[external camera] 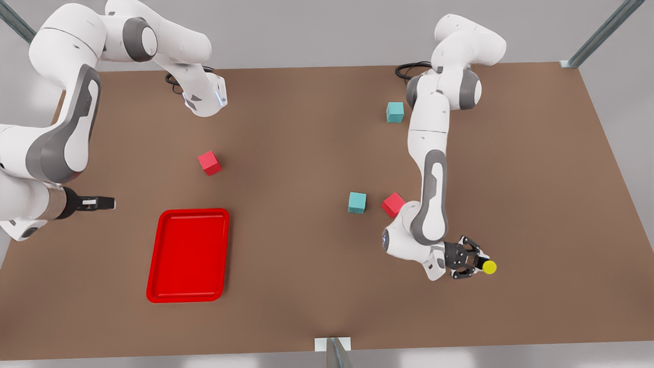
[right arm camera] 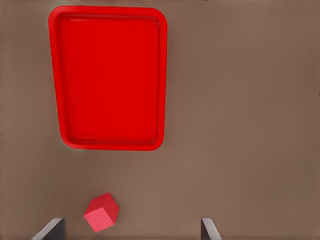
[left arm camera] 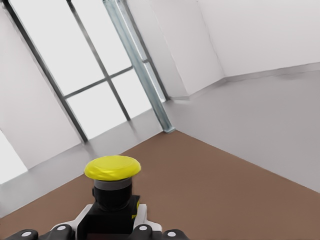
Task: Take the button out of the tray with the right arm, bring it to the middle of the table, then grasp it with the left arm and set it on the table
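Observation:
The button (external camera: 489,267), its yellow cap over a dark body, sits between the fingers of my left gripper (external camera: 472,263), which is shut on it. That gripper hangs over the table (external camera: 306,286) near the front edge, at the front view's right. In the left wrist view the button (left arm camera: 112,168) stands up from the left gripper (left arm camera: 111,225). The red tray (external camera: 188,255) lies empty at the front view's left. My right gripper (external camera: 97,203) waits open, high up left of the tray. Its wrist view looks down on the tray (right arm camera: 110,75), with the right gripper (right arm camera: 131,229) spread wide.
A red cube (external camera: 209,163) lies behind the tray and shows near the right gripper's fingers (right arm camera: 101,212). A teal cube (external camera: 357,202) and a red cube (external camera: 393,205) sit beside the left arm's forearm. Another teal cube (external camera: 395,112) lies near that arm's base.

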Controlling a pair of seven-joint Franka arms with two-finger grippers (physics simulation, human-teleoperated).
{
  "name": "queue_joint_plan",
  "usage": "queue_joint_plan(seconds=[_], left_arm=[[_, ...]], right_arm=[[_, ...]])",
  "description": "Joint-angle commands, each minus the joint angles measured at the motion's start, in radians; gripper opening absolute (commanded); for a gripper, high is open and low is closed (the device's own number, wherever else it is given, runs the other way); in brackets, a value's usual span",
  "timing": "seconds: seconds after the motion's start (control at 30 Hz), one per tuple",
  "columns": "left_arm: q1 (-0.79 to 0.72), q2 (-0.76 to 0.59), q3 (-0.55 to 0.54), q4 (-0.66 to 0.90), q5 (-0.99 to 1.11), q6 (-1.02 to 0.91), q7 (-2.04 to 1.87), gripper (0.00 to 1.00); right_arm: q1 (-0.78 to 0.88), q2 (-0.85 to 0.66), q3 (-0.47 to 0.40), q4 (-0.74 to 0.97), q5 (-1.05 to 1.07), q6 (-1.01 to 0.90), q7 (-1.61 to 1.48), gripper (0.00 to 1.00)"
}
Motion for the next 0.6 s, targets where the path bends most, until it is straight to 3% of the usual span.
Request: queue_joint_plan(seconds=[0.0,0.2,0.37,0.5,0.57], left_arm=[[-0.002,0.013,-0.001,-0.019,0.075,-0.020,-0.937,0.42],[-0.030,0.056,-0.006,-0.042,0.078,-0.018,-1.032,0.42],[-0.033,0.119,-0.007,-0.041,0.076,-0.015,-1.036,0.42],[-0.027,0.158,-0.007,-0.041,0.102,-0.014,-1.044,0.42],[-0.027,0.164,-0.009,-0.041,0.101,-0.012,-1.045,0.42]], right_arm=[[0.051,-0.003,-0.002,0.005,-0.008,0.015,0.000,1.00],[0.210,-0.044,0.000,0.002,-0.077,0.038,0.002,1.00],[0.191,-0.061,-0.005,-0.018,-0.037,0.036,0.016,1.00],[0.166,-0.212,-0.005,-0.209,-0.028,0.128,0.019,1.00],[0.166,-0.213,-0.005,-0.210,-0.028,0.128,0.019,1.00]])
